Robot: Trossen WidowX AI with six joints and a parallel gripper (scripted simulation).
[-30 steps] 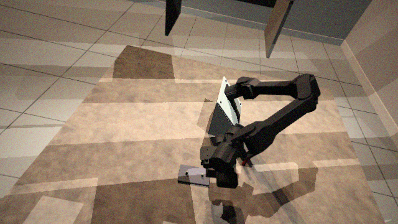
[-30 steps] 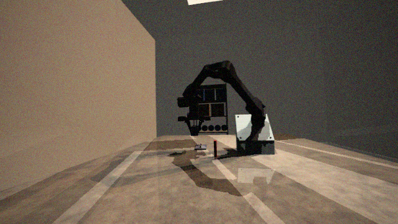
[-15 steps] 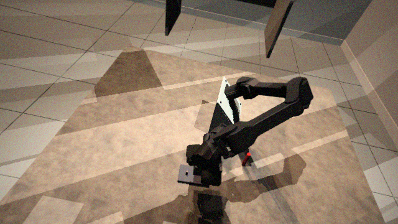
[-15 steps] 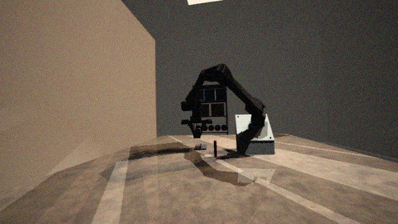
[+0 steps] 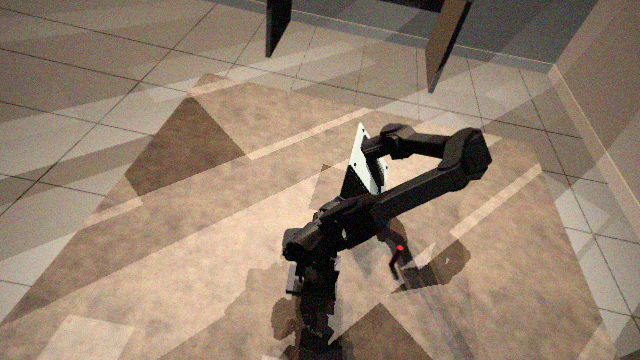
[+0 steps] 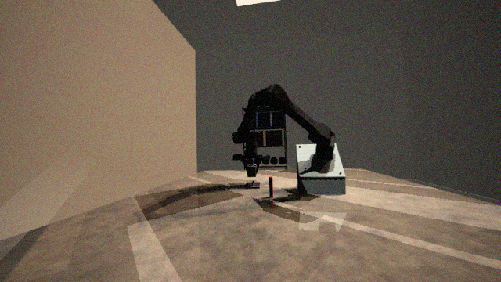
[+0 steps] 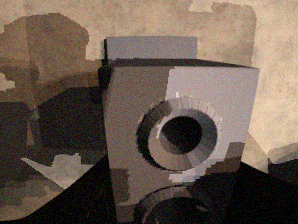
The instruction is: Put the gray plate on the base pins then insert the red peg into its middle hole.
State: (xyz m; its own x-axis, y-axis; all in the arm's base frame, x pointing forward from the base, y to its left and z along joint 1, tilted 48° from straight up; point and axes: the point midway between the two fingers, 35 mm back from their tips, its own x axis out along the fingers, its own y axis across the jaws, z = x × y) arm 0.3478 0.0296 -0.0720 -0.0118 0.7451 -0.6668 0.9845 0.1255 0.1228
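My gripper (image 6: pixel 251 166) (image 7: pixel 160 151) points down and is shut on the gray plate (image 6: pixel 251 171) (image 7: pixel 136 100), a thick block whose holes show in the wrist view. The base (image 5: pixel 291 283) (image 6: pixel 255 185) (image 7: pixel 150 48) lies on the ground below; a gap shows between it and the plate in the exterior view. In the wrist view one end of the base shows past the plate's far edge. Its two pins are hidden. The arm covers most of the base in the top view. The red peg (image 5: pixel 399 248) (image 6: pixel 271 188) stands upright, apart from the base.
The arm is mounted on a slanted white panel (image 5: pixel 361 152) (image 6: pixel 304 158) on a block, to the right of the peg in the exterior view. A dark rack (image 6: pixel 286 153) stands behind the arm. Strong shadows cross the ground.
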